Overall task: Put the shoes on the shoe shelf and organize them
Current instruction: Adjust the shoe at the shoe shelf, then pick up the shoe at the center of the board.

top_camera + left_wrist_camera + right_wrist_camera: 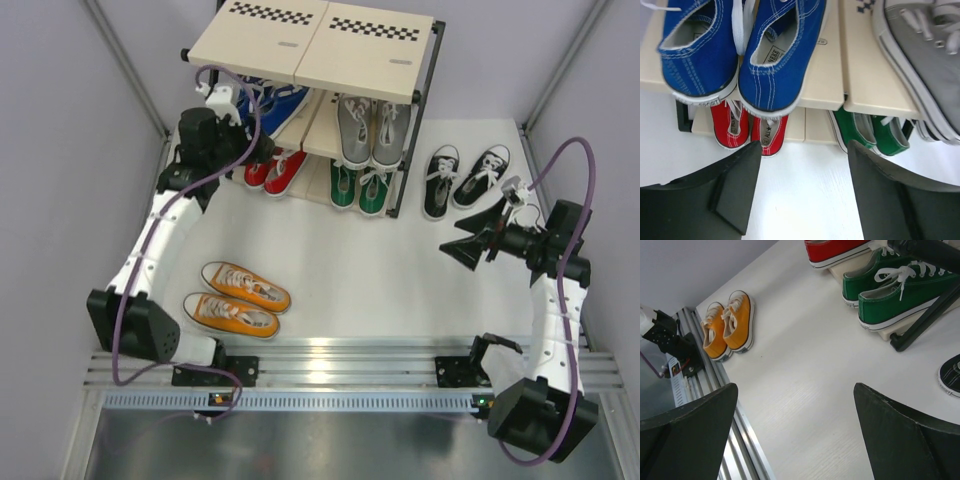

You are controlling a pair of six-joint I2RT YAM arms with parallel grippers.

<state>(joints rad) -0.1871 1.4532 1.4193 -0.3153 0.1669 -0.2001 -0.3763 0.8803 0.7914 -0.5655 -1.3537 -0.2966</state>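
Left end effector point(805, 147) before blue shoes point(772, 80), toes unseen

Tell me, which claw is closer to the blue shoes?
Left. The left claw hangs just in front of the blue shoes; the right claw is far across, near the black shoes.
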